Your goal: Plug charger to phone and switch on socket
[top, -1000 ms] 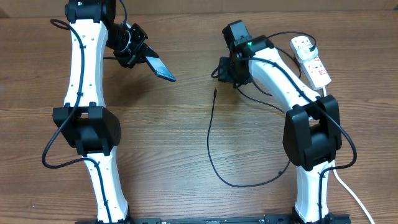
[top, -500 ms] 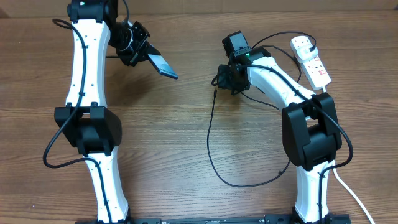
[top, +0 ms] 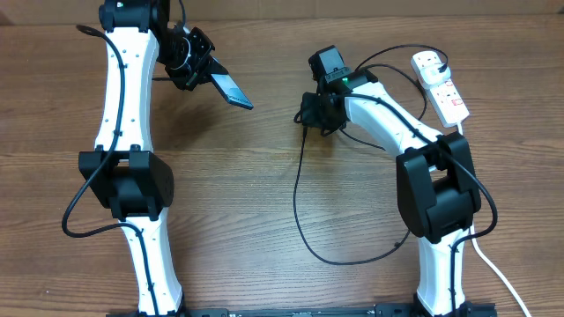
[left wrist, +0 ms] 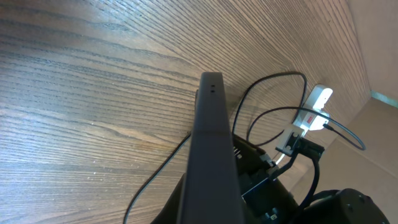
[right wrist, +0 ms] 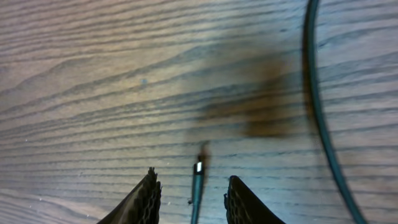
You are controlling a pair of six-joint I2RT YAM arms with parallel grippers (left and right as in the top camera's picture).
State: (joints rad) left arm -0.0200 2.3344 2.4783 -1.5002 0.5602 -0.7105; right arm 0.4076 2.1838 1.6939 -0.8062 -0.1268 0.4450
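One wooden table (top: 264, 53) bears it all. The socket (top: 445, 88) lies at two o'clock. At eleven o'clock the left gripper (top: 204, 77) pinches the phone (top: 231, 91). Near one o'clock the right gripper (right wrist: 193, 186), fingers spread, straddles the tip of the charger (right wrist: 198, 177).

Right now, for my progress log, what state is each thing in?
phone: lifted off the table, tilted, clamped by the left fingers.
charger: connector tip free, not in the phone.
socket: on the table; switch position unreadable.
left fingers: shut on the phone.
right fingers: open, either side of the charger tip.
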